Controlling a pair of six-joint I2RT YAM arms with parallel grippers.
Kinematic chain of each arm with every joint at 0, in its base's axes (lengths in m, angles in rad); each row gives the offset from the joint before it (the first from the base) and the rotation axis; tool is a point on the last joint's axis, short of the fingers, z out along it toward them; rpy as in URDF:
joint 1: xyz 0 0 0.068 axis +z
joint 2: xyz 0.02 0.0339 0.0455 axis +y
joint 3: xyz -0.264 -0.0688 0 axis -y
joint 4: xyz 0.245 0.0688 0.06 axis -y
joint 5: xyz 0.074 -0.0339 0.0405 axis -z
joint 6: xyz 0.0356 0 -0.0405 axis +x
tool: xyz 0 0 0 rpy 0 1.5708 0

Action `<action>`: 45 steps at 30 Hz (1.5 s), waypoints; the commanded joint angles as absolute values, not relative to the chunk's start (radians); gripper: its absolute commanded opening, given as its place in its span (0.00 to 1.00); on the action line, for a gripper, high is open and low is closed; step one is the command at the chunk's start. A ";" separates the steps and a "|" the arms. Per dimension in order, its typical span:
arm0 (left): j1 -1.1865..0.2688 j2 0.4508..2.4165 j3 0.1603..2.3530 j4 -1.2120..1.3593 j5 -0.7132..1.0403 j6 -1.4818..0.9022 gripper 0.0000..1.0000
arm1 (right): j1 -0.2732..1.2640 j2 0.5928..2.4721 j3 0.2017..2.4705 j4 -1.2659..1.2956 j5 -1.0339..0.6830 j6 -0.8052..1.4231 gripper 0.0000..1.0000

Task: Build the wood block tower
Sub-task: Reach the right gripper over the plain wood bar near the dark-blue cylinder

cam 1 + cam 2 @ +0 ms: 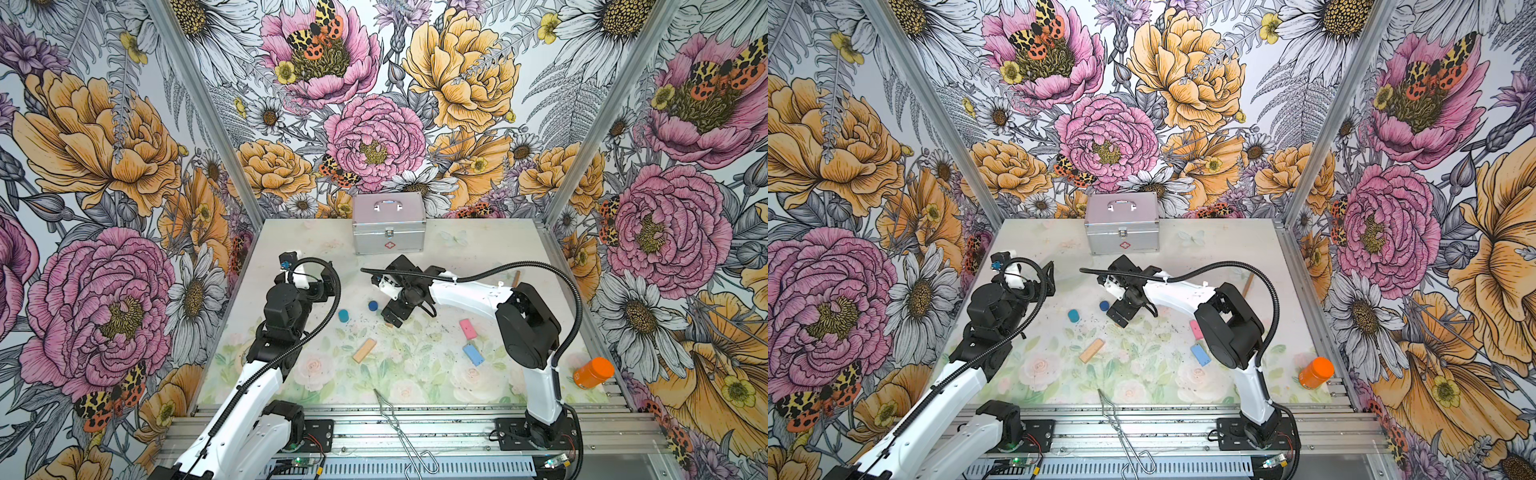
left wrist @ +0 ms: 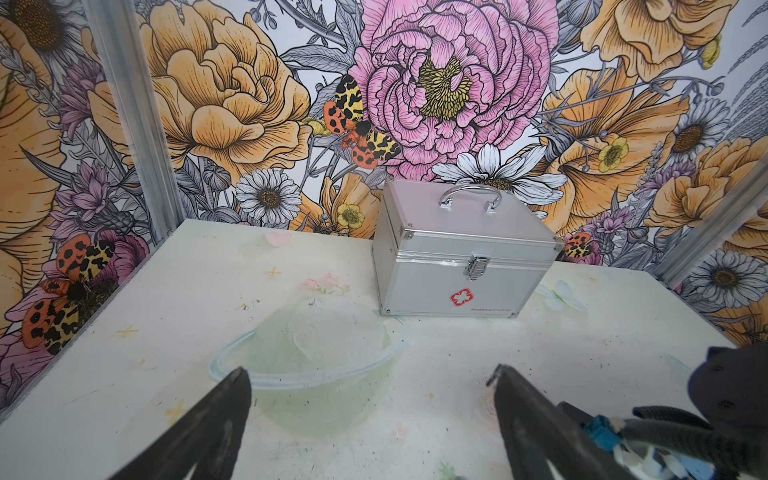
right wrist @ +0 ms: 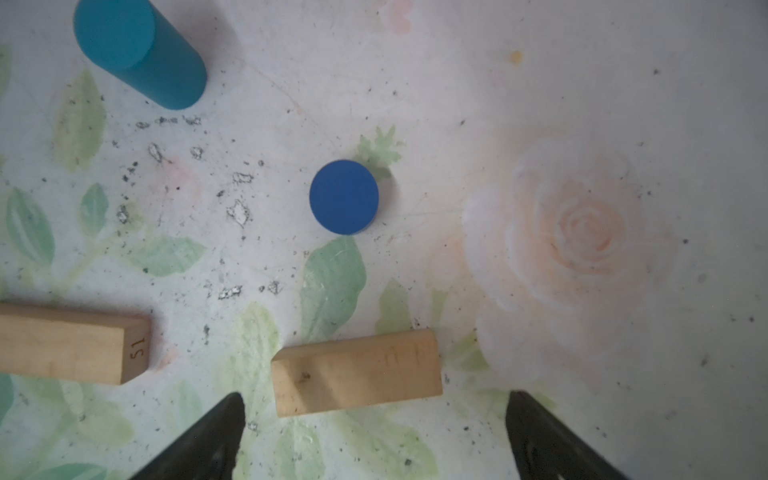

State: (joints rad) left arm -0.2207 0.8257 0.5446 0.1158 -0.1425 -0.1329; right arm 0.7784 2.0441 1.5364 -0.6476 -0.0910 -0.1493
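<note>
honestly, nothing's stacked yet: teal cylinder (image 1: pixel 344 316), dark blue cylinder (image 1: pixel 373 306), tan plank (image 1: pixel 365 350), pink slab (image 1: pixel 467 328), blue slab (image 1: pixel 473 354) all lie apart mid-table; my left gripper (image 2: pixel 370 369) and right gripper (image 3: pixel 376 395) gape empty.

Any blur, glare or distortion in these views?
Both top views: sharp, even light, aluminium posts splay outward. Left wrist view: silver case crisp, left gripper blurred. Right wrist view: dark blue cylinder sharp with soft shadow, right gripper out of focus.
</note>
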 commanded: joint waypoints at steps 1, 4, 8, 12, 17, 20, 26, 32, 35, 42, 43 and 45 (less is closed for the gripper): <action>-0.228 0.811 0.529 0.123 -0.162 -0.146 0.92 | 0.787 2.070 1.568 -0.654 -0.065 -0.168 0.99; -0.231 0.811 0.529 0.123 -0.162 -0.146 0.93 | 0.788 2.081 1.573 -0.654 -0.059 -0.167 0.95; -0.230 0.815 0.529 0.123 -0.158 -0.146 0.93 | 0.811 2.091 1.571 -0.655 -0.046 -0.167 0.92; -0.231 0.815 0.529 0.123 -0.157 -0.146 0.93 | 0.822 2.099 1.570 -0.655 -0.037 -0.172 0.91; -0.231 0.815 0.530 0.123 -0.156 -0.144 0.93 | 0.826 2.107 1.568 -0.654 -0.036 -0.172 0.90; -0.232 0.815 0.530 0.123 -0.155 -0.144 0.92 | 0.827 2.115 1.567 -0.657 -0.024 -0.172 0.89; -0.232 0.815 0.529 0.122 -0.154 -0.144 0.93 | 0.827 2.128 1.573 -0.657 0.024 -0.172 0.88; -0.234 0.815 0.530 0.123 -0.151 -0.143 0.93 | 0.823 2.135 1.587 -0.655 0.051 -0.174 0.88; -0.235 0.814 0.529 0.124 -0.150 -0.142 0.93 | 0.818 2.141 1.590 -0.656 0.048 -0.174 0.88; -0.235 0.813 0.531 0.123 -0.147 -0.141 0.92 | 0.798 2.135 1.597 -0.655 0.013 -0.167 0.89; -0.236 0.813 0.529 0.123 -0.147 -0.140 0.92 | 0.798 2.133 1.599 -0.655 0.009 -0.166 0.90; -0.237 0.813 0.530 0.122 -0.146 -0.141 0.93 | 0.798 2.128 1.605 -0.655 0.002 -0.167 0.90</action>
